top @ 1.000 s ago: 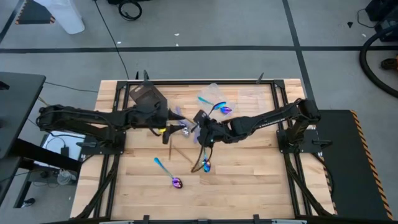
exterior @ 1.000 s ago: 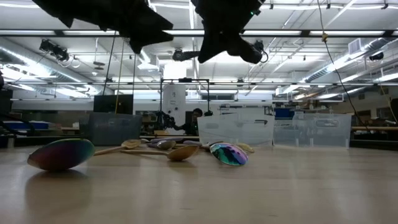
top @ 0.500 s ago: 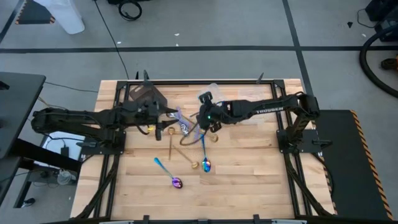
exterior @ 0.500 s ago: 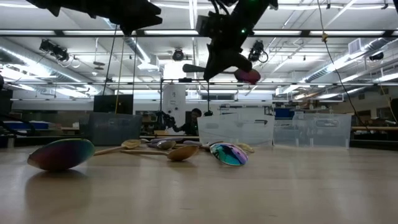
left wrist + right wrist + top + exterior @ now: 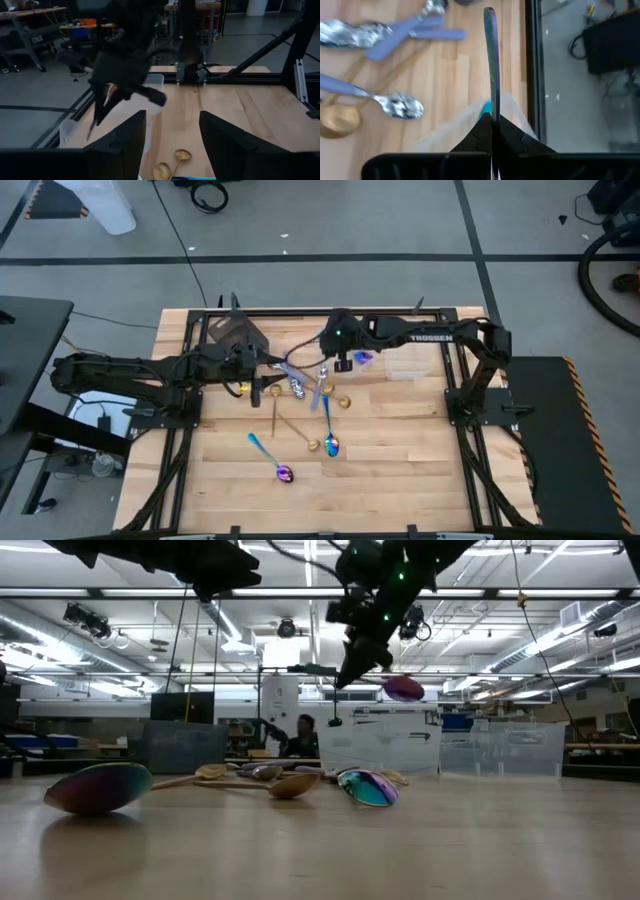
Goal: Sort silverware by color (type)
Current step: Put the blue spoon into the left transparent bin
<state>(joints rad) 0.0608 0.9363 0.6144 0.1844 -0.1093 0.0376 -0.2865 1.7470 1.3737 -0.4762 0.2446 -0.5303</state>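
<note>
The right gripper (image 5: 345, 360) clenches an iridescent spoon (image 5: 490, 60) near the table's far edge; the left gripper (image 5: 257, 388) gapes (most spoons (image 5: 300, 415) remain unsorted).

Left pincer (image 5: 172, 145) fingers spread wide; two gold spoons (image 5: 170, 165) on wooden table (image 5: 240, 107) between them.

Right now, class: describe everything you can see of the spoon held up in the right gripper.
The held spoon is slim, shiny metal with an iridescent blue-purple finish and a teal handle end. The right gripper is shut on its handle, so the spoon juts straight out past the fingers. Its bowl looks purple in the low view. It hangs in the air over the table's far side, touching nothing else.
</note>
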